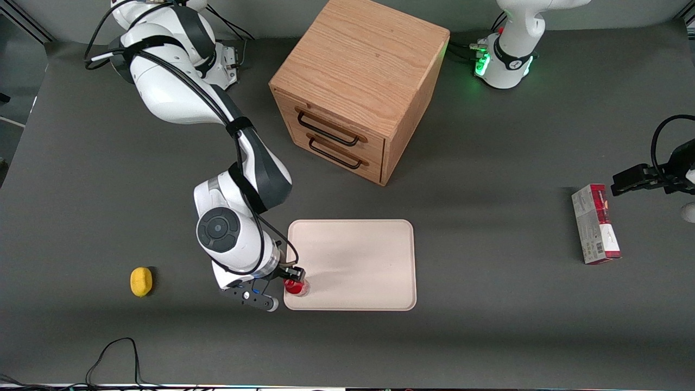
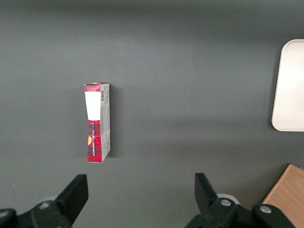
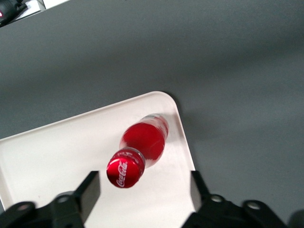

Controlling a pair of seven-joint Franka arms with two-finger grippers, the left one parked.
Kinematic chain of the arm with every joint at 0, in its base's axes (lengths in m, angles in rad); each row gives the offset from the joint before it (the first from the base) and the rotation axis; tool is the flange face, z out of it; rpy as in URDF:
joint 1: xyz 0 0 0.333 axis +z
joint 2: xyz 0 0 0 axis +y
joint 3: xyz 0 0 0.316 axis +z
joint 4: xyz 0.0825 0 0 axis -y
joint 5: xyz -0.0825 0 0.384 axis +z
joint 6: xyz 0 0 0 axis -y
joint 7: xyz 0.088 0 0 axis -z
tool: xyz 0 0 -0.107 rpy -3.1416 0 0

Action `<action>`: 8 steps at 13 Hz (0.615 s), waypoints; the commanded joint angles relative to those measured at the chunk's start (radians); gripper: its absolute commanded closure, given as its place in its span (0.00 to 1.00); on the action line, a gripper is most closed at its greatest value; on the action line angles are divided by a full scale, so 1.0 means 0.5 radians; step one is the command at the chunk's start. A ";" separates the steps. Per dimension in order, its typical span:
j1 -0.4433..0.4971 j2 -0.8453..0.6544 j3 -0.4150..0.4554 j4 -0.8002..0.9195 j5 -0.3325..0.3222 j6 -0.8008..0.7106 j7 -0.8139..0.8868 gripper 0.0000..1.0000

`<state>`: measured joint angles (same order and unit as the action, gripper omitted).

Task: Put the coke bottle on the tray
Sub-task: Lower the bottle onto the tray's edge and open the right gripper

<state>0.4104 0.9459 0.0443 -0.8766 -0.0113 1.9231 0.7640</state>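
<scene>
Small red coke bottle (image 3: 142, 149) standing upright inside a corner of the cream-white rectangular tray (image 1: 358, 255), black two-finger gripper (image 3: 142, 190) spread apart above it; only withdrawal apparently remains.

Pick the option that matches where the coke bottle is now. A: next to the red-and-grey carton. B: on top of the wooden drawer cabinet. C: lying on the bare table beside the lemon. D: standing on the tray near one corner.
D: the coke bottle stands upright on the tray close to a rounded corner, between the fingers of the open gripper, which do not touch it.
</scene>
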 commanded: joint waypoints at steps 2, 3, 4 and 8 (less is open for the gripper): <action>0.020 0.007 -0.015 0.057 -0.045 -0.057 0.052 0.00; 0.011 -0.005 -0.015 0.057 -0.048 -0.127 0.028 0.00; -0.001 -0.047 -0.012 0.057 -0.042 -0.213 -0.006 0.00; -0.124 -0.537 -0.006 -0.515 0.004 -0.324 -0.339 0.00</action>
<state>0.3927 0.8663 0.0376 -0.9011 -0.0147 1.7700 0.7017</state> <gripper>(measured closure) 0.000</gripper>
